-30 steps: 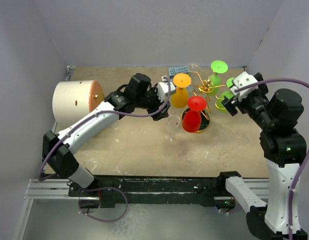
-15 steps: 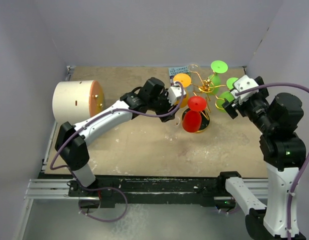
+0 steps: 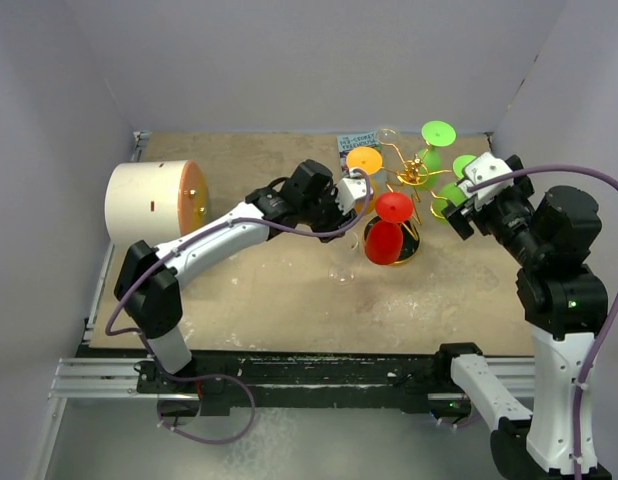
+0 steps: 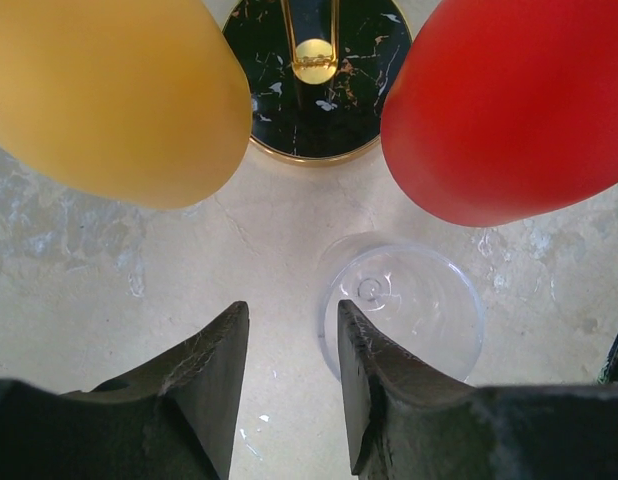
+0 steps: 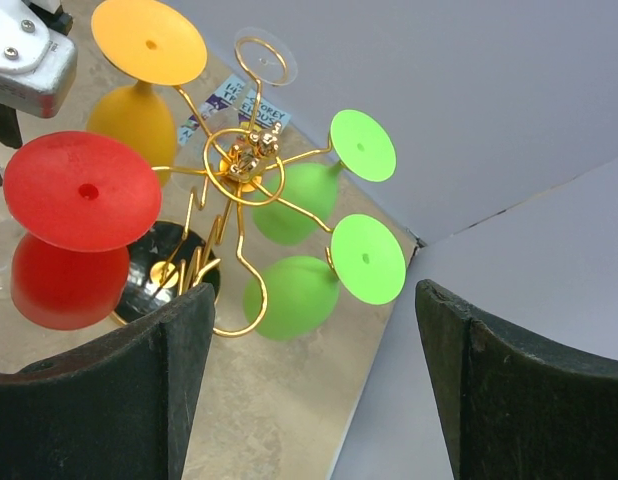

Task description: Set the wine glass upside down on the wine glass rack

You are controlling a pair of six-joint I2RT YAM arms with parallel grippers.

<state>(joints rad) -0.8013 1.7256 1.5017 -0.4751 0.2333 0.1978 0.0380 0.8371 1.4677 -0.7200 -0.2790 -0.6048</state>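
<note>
From above, the left gripper [image 3: 353, 195] is seen to have been carried farther right than a second ago, to just beside the orange glass [image 3: 364, 160] hung on the wine glass rack [image 3: 414, 178]. The right gripper [image 3: 461, 208] has been shifted only slightly and is held beside the green glasses [image 3: 438, 131]. A red glass [image 3: 387, 240] is hung foot-up on the rack's near side. A white cylinder [image 3: 149, 203] is laid on its side at the left of the sandy, scuffed table [image 3: 289, 300], which is enclosed by pale grey walls [image 3: 289, 60].

In the left wrist view the jaws are held apart with nothing between them. The wine glass [image 4: 401, 305], clear, is stood upright on the table just beyond the right-hand jaw. It is near the black base [image 4: 309, 110], with the orange and red bowls hung close above.

In the right wrist view the jaws are spread wide and empty. The rack's gold loops and two green glasses are framed between them.
</note>
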